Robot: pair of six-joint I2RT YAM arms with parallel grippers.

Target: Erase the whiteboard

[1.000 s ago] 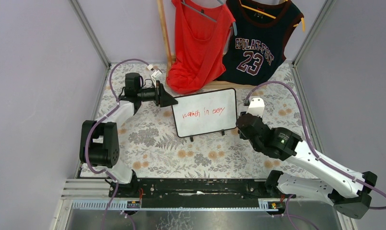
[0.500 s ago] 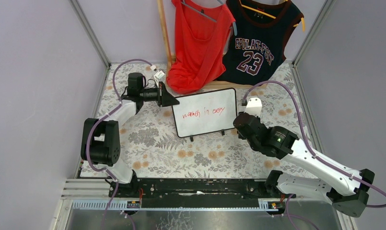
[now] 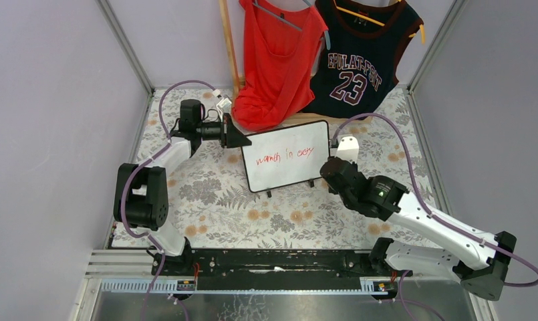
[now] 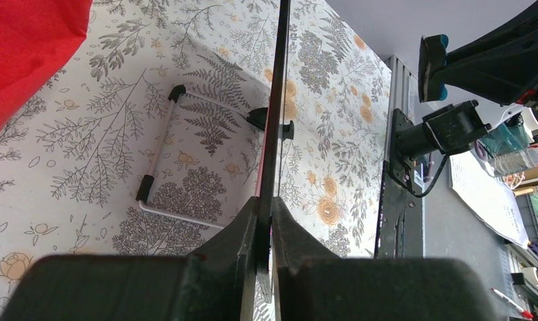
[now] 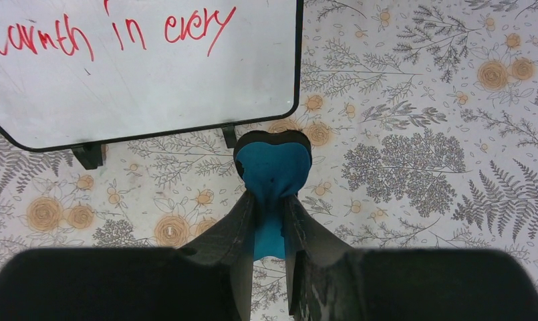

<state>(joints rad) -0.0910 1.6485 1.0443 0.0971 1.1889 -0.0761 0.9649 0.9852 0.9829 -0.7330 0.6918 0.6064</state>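
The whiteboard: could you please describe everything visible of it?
The whiteboard is a small rectangle: glossy white face, thin black frame, rounded corners, little black feet. Red handwriting, roughly "warmth in every", crosses its middle; the rest is blank. It stands on the floral cloth with a wire stand behind. The left gripper clamps its left edge. The right gripper, holding a blue eraser, sits just off its lower right corner, not touching.

Whiteboard (image 3: 287, 172): white face, thin black frame, red handwriting.
Eraser (image 5: 273, 175): blue, black back.
Desk (image 3: 209, 200): white cloth, grey ferns, orange flowers.
Tank top (image 3: 276, 60): red.
Jersey (image 3: 359, 67): black, maroon trim, white "23".
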